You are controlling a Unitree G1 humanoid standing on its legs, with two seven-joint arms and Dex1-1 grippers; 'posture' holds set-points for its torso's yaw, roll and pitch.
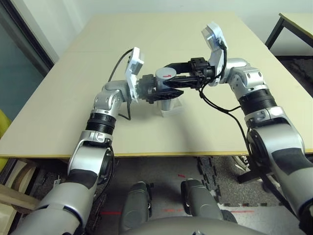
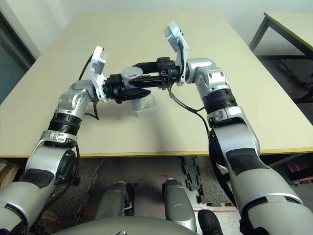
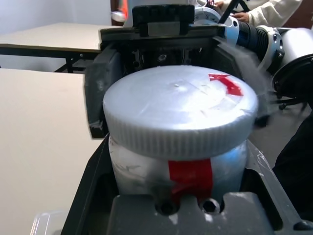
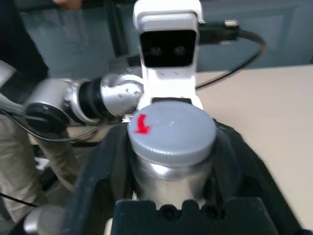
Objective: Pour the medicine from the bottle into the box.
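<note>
My left gripper [image 1: 159, 93] is shut on the silver-grey bottle [image 3: 146, 169] with the red stripe, holding it upright above the table. The bottle's round grey cap [image 1: 165, 73] is on. My right gripper [image 1: 169, 79] reaches in from the right, and its fingers [image 4: 110, 161] stand on either side of the cap [image 4: 171, 129] with a small gap, open. The clear plastic box [image 2: 145, 108] lies on the table just below and behind the bottle, partly covered by the grippers. The medicine is hidden.
The beige table [image 1: 73, 98] has free room all around the box, and its front edge runs close to me. A second table [image 1: 296, 22] stands at the far right. A person's light sleeve [image 3: 266, 10] shows behind my right arm.
</note>
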